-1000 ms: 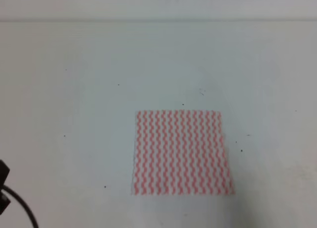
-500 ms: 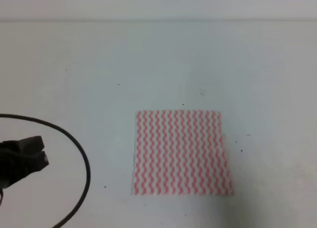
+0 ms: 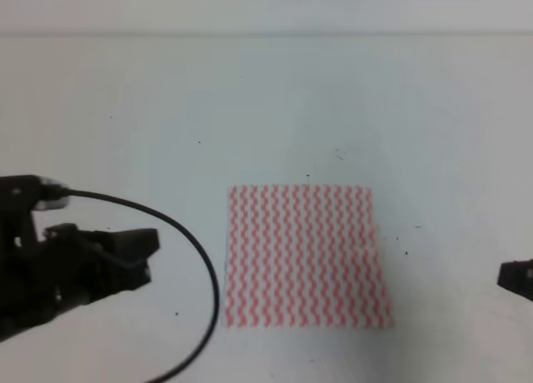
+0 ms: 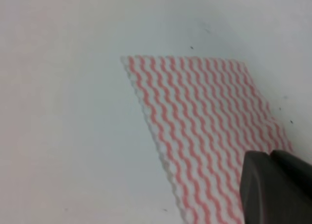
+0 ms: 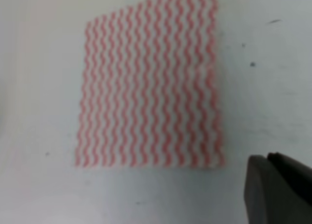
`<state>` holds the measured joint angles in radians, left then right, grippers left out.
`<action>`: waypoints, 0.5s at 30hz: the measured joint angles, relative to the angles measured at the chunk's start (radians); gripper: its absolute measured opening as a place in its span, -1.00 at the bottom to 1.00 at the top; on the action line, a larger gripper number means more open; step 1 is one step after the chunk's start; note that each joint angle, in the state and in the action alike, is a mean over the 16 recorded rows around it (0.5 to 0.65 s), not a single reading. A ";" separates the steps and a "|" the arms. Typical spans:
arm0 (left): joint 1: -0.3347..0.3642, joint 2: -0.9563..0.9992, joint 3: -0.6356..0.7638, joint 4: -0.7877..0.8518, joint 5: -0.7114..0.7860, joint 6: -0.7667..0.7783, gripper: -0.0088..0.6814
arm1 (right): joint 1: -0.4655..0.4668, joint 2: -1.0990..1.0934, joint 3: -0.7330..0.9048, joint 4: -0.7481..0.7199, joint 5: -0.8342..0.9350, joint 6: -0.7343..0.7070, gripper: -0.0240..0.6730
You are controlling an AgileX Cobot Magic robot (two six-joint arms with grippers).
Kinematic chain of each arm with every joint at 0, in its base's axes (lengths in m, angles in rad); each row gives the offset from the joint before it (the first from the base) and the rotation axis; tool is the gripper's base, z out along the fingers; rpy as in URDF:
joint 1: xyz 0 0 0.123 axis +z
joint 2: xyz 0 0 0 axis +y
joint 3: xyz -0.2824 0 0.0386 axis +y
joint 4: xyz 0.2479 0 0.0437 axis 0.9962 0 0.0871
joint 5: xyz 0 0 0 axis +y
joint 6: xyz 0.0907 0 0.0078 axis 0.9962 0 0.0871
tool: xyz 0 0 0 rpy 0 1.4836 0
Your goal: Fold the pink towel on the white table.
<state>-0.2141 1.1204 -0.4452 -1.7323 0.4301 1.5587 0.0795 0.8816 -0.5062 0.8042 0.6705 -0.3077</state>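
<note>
The pink towel [image 3: 304, 256] lies flat and unfolded on the white table [image 3: 266, 108], right of the middle and near the front. My left gripper [image 3: 151, 254] is to the left of the towel, a short way from its left edge, with its fingers together and nothing in them. Only the tip of my right gripper [image 3: 501, 276] shows at the right edge, well clear of the towel's right side. In the left wrist view the towel [image 4: 204, 117] runs diagonally above the gripper [image 4: 269, 158]. In the right wrist view the towel [image 5: 151, 87] lies up and left of the gripper [image 5: 267, 158].
A black cable [image 3: 208, 291] loops from the left arm over the table between the gripper and the towel's left edge. Small dark specks [image 3: 406, 252] dot the surface. The table's far edge [image 3: 266, 35] runs across the top.
The left arm has come in from the left edge toward the towel, trailing its cable loop. The right gripper's tip has entered at the right edge. The towel has not moved.
</note>
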 joint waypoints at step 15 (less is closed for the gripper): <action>-0.274 0.052 -0.047 0.016 -0.053 -0.041 -0.99 | 0.406 0.203 -0.051 0.110 -0.180 0.020 -0.98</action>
<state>-0.4885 1.1722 -0.4926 -1.7168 0.3768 1.5180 0.4860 1.0843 -0.5568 0.9141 0.4908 -0.2875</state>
